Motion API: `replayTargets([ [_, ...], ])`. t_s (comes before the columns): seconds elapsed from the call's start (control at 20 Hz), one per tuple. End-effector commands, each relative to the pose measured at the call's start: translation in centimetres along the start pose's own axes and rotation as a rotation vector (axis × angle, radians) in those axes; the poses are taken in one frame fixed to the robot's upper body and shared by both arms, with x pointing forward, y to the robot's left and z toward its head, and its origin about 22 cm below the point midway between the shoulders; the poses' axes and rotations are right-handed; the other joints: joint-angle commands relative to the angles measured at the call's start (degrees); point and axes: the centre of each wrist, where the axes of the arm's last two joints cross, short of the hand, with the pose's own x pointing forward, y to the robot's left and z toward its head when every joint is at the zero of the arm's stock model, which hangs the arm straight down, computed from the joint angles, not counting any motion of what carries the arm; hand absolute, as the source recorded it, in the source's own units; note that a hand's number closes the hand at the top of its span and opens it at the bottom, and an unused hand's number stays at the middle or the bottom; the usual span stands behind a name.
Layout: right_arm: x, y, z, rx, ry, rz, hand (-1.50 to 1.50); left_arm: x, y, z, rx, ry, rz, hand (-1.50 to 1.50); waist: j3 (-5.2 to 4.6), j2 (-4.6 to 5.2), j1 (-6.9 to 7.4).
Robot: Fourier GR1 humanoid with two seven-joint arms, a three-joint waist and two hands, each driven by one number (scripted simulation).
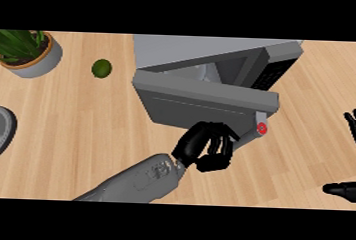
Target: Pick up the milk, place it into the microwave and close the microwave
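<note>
While the microwave [212, 68] stands on the wooden counter [77, 128] with its door [203, 100] partly open, the left hand [206, 148] is just below the door's lower edge, fingers curled, near the red spot [262, 128] on the door's handle. I cannot tell if the fingers hold anything, and the milk is not visible. At the right edge, the right hand [355, 130] rests with straight fingers. A potted plant [25, 52] and a lime [101, 68] are at the left.
</note>
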Motion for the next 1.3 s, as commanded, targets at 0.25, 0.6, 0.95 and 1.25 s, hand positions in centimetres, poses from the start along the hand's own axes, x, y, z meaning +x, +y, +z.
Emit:
replayTargets([
  [0.25, 1.6, -0.3, -2.7, 0.094, -0.069, -0.050, -1.50, 5.0, 1.5, -4.2, 0.083, -0.110, 0.012, 1.50, -0.03, 0.54, -4.54],
  [0.6, 2.5, 0.4, -5.6, 0.152, -0.110, -0.097, -1.50, 6.8, 2.6, -6.0, 0.115, -0.111, -0.020, 1.50, 0.07, 1.31, -5.82],
  [0.95, 3.6, 0.9, -7.5, 0.247, -0.134, -0.140, -1.50, 8.4, 3.8, -7.5, 0.165, -0.110, -0.003, 1.50, 0.23, 1.98, -7.89],
  [1.25, 4.1, 1.8, -8.5, 0.333, -0.125, -0.191, -1.50, 8.7, 4.3, -8.0, 0.212, -0.105, 0.001, 1.50, 0.38, 2.37, -8.99],
])
